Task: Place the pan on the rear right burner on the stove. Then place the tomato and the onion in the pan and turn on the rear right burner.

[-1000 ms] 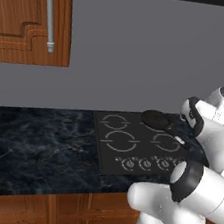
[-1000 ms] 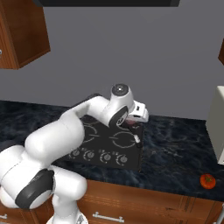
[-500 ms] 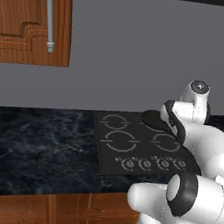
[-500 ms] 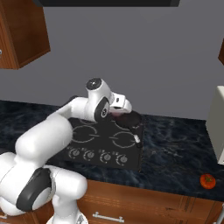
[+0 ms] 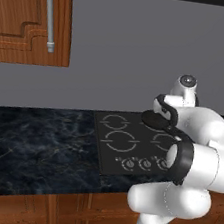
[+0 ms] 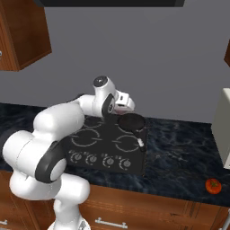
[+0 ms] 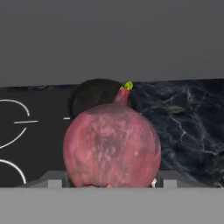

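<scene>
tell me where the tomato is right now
The tomato sits on the dark counter at the lower right of the right base view, near the front edge and well right of the stove, apart from the pan.

Kitchen: stove, marble counter, cabinets.

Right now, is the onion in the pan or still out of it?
Out. The onion sits at the gripper, raised short of the pan, which rests on the stove with nothing visible inside.
</scene>
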Robot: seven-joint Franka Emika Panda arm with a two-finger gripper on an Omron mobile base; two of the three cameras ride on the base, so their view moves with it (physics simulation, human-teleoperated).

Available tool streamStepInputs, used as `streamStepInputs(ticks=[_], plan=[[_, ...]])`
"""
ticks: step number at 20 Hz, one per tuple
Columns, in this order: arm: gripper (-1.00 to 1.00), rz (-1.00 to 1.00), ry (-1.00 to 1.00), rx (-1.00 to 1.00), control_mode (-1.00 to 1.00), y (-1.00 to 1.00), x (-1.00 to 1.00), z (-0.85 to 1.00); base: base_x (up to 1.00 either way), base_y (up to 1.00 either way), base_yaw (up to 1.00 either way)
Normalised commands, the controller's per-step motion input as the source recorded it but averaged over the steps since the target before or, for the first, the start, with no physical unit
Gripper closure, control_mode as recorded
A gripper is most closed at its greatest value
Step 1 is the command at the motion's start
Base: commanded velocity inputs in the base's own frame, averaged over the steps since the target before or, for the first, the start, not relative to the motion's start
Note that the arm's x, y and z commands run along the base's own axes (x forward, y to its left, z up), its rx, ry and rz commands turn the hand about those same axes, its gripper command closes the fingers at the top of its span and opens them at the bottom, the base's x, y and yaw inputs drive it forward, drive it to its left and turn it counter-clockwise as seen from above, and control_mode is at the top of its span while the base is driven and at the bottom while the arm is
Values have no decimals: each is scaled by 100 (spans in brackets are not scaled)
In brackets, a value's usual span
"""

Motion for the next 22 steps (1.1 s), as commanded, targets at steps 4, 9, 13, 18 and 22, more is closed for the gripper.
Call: streamStepInputs(ticks=[4, 9, 13, 18, 22], plan=[[100, 0, 0, 17, -100, -7, 4, 0, 0, 0, 0], [100, 0, 0, 2, -100, -3, 1, -2, 0, 0, 0], [100, 0, 0, 0, -100, 0, 21, -28, 0, 0, 0], [100, 1, 0, 0, -100, 0, 32, -22, 0, 0, 0], [100, 2, 0, 0, -100, 0, 21, -25, 0, 0, 0]])
